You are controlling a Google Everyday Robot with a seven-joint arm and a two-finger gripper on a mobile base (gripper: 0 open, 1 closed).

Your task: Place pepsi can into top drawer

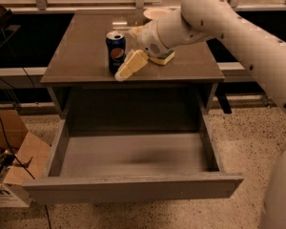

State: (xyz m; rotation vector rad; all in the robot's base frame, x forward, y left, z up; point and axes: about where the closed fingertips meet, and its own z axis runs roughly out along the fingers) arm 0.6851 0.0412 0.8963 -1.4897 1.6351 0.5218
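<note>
While the pepsi can [116,51] stands upright on the cabinet top [81,56] with the gripper [130,66] just right of it, its jaws fully open, the can should be straddled squarely and gripped mid-body before the open top drawer [133,154] is approached.

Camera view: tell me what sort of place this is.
Likely a lab or office test space: a speckled floor, an open cardboard box at left, and a lone grey cabinet with its drawer pulled out. The gripper hangs over the cabinet top, beside the can.
</note>
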